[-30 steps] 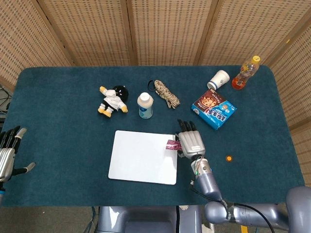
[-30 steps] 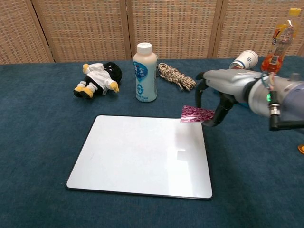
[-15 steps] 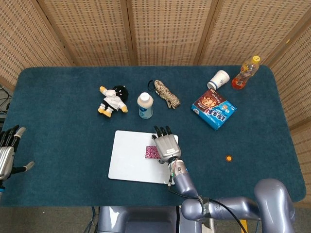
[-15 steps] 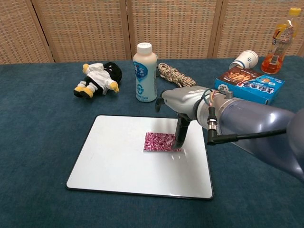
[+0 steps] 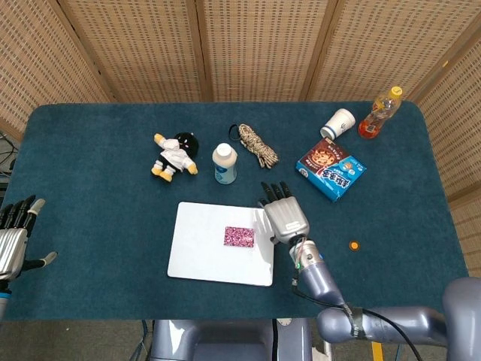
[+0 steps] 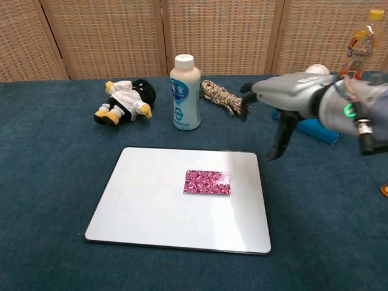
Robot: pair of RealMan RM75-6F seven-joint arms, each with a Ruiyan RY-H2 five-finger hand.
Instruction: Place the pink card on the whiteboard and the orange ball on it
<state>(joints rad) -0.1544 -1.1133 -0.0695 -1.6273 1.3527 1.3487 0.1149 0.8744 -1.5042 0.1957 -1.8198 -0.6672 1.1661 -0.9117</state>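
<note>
The pink patterned card [image 5: 239, 237] [image 6: 207, 182] lies flat on the whiteboard [image 5: 199, 244] [image 6: 151, 206], right of its middle. My right hand [image 5: 283, 216] [image 6: 280, 108] hovers over the board's right edge, open and holding nothing, apart from the card. A small orange ball [image 5: 353, 245] rests on the blue cloth to the right; only its edge shows in the chest view [image 6: 385, 190]. At the table's left edge my left hand [image 5: 15, 235] stays open, fingers spread.
Behind the board stand a white bottle [image 5: 225, 163] [image 6: 185, 92], a plush toy [image 5: 175, 155] [image 6: 125, 100] and a coiled rope [image 5: 258, 145] [image 6: 225, 97]. A blue snack box [image 5: 331, 168], a tipped paper cup [image 5: 338, 122] and an orange drink bottle [image 5: 380, 113] sit at the back right.
My right hand carried the card left onto the whiteboard, let it go, and has drawn back to the right and up. The left hand has barely moved.
</note>
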